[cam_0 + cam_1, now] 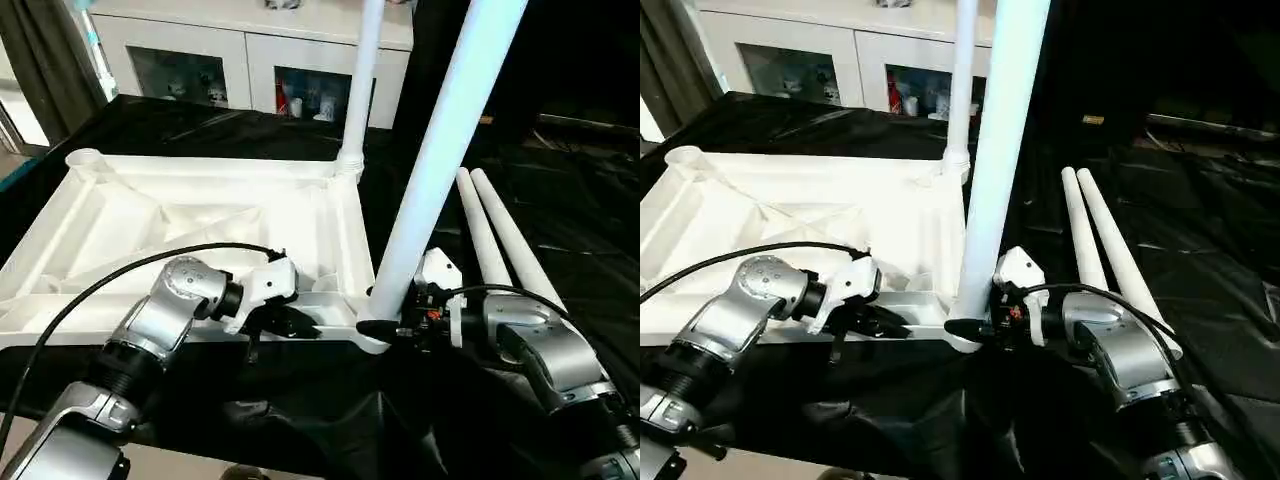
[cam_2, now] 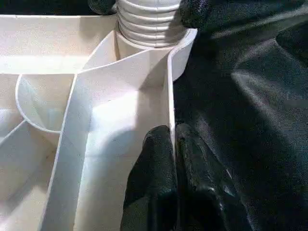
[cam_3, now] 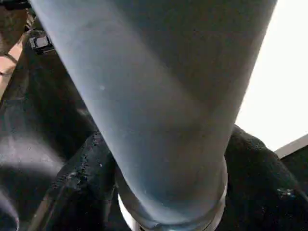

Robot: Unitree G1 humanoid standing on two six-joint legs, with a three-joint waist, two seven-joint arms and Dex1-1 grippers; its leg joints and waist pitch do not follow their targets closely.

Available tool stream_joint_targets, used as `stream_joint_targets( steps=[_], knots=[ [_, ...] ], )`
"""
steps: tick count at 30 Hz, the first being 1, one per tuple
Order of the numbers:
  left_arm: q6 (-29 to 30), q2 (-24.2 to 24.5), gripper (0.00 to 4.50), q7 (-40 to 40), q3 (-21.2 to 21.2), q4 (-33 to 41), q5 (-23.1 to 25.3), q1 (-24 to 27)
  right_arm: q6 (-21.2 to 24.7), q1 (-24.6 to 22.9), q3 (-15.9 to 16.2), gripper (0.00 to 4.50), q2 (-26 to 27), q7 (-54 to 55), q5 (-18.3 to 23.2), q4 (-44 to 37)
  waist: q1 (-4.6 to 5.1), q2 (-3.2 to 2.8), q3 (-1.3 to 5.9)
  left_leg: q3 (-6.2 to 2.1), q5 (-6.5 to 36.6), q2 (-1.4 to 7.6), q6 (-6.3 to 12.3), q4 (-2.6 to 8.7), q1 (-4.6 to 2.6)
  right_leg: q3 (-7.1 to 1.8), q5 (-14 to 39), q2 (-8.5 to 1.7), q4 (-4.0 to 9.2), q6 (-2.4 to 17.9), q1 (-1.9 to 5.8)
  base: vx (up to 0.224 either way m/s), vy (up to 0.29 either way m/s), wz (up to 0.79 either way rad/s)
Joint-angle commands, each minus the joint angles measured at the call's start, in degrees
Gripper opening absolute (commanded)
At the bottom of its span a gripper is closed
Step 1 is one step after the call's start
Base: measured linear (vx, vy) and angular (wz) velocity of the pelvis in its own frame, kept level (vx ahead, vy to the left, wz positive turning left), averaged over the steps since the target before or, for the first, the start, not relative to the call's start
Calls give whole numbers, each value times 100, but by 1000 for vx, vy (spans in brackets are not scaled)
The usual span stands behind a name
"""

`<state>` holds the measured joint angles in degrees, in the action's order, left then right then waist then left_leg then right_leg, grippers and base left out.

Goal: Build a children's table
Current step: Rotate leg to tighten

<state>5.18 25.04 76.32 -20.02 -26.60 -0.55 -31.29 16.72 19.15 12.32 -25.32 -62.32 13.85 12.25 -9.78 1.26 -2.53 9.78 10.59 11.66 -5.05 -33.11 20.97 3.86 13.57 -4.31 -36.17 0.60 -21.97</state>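
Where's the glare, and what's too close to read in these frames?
Left eye view: the black plastic sheet shows streaky glare and the white ribbed plastic table top is bright. Left wrist view: the sheet has sheen beside the left gripper, pinched on the top's rim. Right wrist view: the white tubular leg looms soft, shaded grey, against blown-out white.

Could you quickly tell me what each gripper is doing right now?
Left gripper: shut on the table top's rim.
Right gripper: around the base of the near leg; grip cannot be told.

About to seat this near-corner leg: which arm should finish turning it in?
Right. Its pincer already straddles the long white tubular leg's base, while the left pincer is clamped on the white plastic tabletop's rim, steadying it.
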Motion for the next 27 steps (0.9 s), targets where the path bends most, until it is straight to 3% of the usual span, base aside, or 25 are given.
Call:
stream_joint_targets(
  steps=[1,6,8,10,11,12,14,17,20,24,26,27],
  knots=[
    [-45,-94,0,-44,-70,54,-16,21,85,-52,127,275,35,-14,-11,-136,6,7,343,-29,415,184,332,328,-59,-271,-562,-413,327,1228,283,0,0,0],
    [156,-271,0,-826,-6,-303,305,-166,43,20,-15,271,383,844,-322,414,24,7,326,-29,548,174,229,345,-68,-272,-308,-412,358,1211,262,0,0,0],
    [278,-376,0,-1109,45,-435,361,-247,22,91,-95,270,569,1325,-453,720,46,8,294,-38,922,174,42,394,-87,-276,442,-442,437,1121,262,0,0,0],
    [562,-643,0,-1719,127,-709,475,-428,113,319,-421,270,1066,2518,-559,1400,82,-32,253,-35,1267,179,-98,438,-130,-296,1068,-452,506,1028,210,0,0,0],
    [583,-662,0,-1761,131,-728,482,-441,116,336,-447,269,1101,2599,-560,1445,110,-17,228,-57,1582,171,-219,470,-152,-291,1702,-477,561,929,207,0,0,0],
    [824,-987,0,-2434,212,-1062,578,-651,182,621,-885,269,1589,3687,-422,2082,142,-13,245,-84,1712,178,-287,488,-164,-298,2049,-506,583,833,206,0,0,0],
    [1087,-1340,0,-3100,299,-1365,641,-862,120,919,-1200,269,2007,4587,-333,2691,196,-27,248,-94,1725,179,-375,492,-180,-305,2070,-503,595,832,178,0,0,0],
    [1351,-1760,0,-3652,297,-1544,746,-1050,-154,1286,-1223,269,2406,5218,-443,3324,190,-55,278,-85,1631,178,-353,479,-167,-312,1591,-487,582,867,180,0,0,0],
    [1326,-1963,0,-3721,214,-1525,800,-1083,-308,1491,-1082,269,2596,5344,-588,3536,184,-43,285,-83,1470,164,-281,475,-123,-300,1294,-461,557,843,217,0,0,0],
    [1156,-2030,0,-3677,185,-1592,810,-1109,-512,1625,-1098,269,2738,5177,-645,3616,181,-73,293,-75,1353,154,-199,472,-104,-297,948,-441,541,834,239,0,0,0],
    [1102,-2021,0,-3661,174,-1623,807,-1122,-581,1687,-1137,339,2755,5185,-641,3708,183,-96,299,-72,1394,156,-188,472,-114,-300,974,-447,543,865,227,0,0,0],
    [1058,-1983,0,-3619,169,-1629,799,-1122,-632,1725,-1162,339,2748,5140,-626,3755,189,-97,288,-72,1485,158,-191,482,-120,-297,1092,-442,556,863,223,0,0,0]
  ],
)
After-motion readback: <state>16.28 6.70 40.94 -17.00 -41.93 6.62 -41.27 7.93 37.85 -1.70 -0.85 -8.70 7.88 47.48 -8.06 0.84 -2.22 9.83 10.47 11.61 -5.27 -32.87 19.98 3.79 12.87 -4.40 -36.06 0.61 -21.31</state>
